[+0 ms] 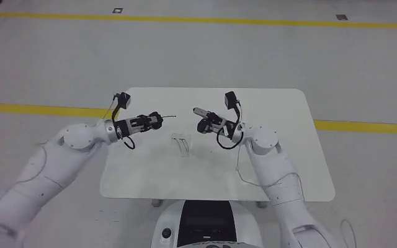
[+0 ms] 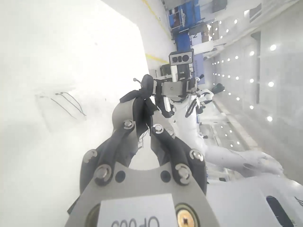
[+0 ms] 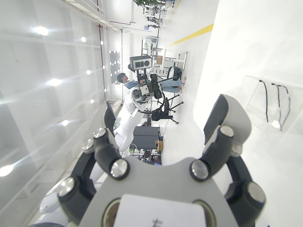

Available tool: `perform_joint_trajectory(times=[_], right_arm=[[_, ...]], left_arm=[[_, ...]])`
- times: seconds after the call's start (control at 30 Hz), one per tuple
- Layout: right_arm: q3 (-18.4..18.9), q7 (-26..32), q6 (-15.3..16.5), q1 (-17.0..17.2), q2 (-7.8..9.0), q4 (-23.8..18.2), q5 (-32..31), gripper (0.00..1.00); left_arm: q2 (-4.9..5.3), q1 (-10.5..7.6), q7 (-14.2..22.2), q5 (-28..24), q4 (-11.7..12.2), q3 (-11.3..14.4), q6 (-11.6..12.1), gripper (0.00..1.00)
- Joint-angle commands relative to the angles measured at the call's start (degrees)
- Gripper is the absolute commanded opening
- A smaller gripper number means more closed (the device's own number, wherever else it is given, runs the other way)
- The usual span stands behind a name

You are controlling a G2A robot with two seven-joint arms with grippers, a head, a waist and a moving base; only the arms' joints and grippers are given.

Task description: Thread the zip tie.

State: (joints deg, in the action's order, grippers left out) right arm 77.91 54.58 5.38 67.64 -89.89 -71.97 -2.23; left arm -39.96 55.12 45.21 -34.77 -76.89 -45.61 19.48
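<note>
While the left gripper [image 1: 160, 118] has its fingers pressed together on one end of it, the zip tie [image 1: 169, 116] juts out as a thin black line above the tabletop [image 1: 267, 161], pointing across toward the right gripper [image 1: 198, 119]. Its free tip stops short of that gripper, with a gap between the two. In the left wrist view the left gripper [image 2: 140, 102] shows dark padded fingers [image 2: 123, 109] meeting at the tips with no space between them, and the other arm's gripper sits just beyond them.

The right gripper [image 3: 163, 116] is spread wide and holds nothing; one finger [image 3: 222, 116] stands toward the tabletop side and the other well apart from it. Both grippers hang over the far half of the tabletop, facing each other.

Nearer the robot, between the two arms, a clear tray [image 1: 176, 137] rests on the tabletop. Several spare zip ties [image 3: 266, 100] lie inside it side by side, black and slightly curved. The tray is apart from both grippers.
</note>
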Motion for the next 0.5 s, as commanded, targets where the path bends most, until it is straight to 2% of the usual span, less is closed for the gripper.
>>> perform_joint_trajectory(times=[0.0,0.13,0.17,0.43,0.47], right_arm=[[-0.1,1.3,0.3,-0.5,0.19,1.0,1.7,1.00],[-0.1,3.6,1.4,-1.5,0.46,2.9,5.1,1.00],[-0.1,3.6,1.4,-1.5,0.46,2.9,5.1,1.00],[-0.1,3.6,1.4,-1.5,0.46,2.9,5.1,1.00],[-0.1,3.6,1.4,-1.5,0.46,2.9,5.1,1.00]], left_arm=[[-1.42,1.77,5.1,-0.6,1.6,-3.7,0.0,0.00],[-4.28,4.09,12.4,-1.6,4.3,-9.7,0.0,0.00],[-4.88,4.34,12.2,0.2,4.6,-10.9,0.0,0.00],[-4.88,4.34,12.2,0.2,4.6,-10.9,0.0,0.00],[-4.97,4.65,12.1,0.3,4.1,-10.7,0.0,0.00]])
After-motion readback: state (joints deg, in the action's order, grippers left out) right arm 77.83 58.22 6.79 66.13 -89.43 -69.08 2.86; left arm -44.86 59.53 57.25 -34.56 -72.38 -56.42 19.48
